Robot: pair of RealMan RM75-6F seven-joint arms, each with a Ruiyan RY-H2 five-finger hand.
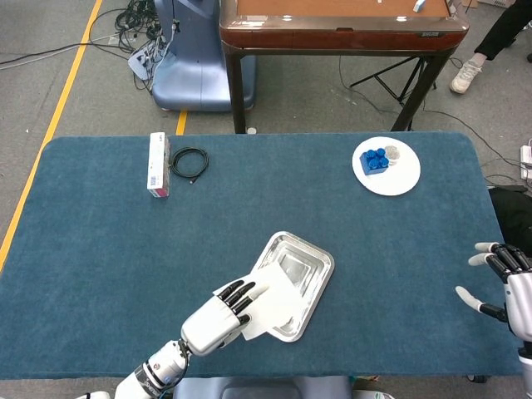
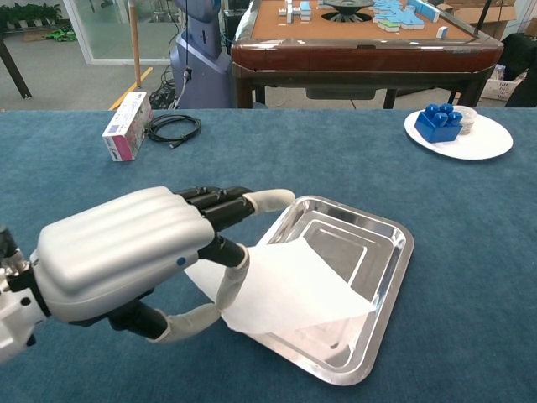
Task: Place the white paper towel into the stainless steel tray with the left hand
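Fingers of the left hand (image 2: pixel 126 260) pinch the near edge of the white paper towel (image 2: pixel 289 285), which lies mostly over the near corner of the stainless steel tray (image 2: pixel 394 252), its held edge hanging just outside the rim. Judging by that, the grip serves to carry the sheet inward before letting go. Off to the side, the right hand (image 1: pixel 507 278) hovers empty, fingers apart. Farther back sit a white plate (image 1: pixel 405 176), a coiled cable (image 1: pixel 189 162) and a small box (image 1: pixel 157 164).
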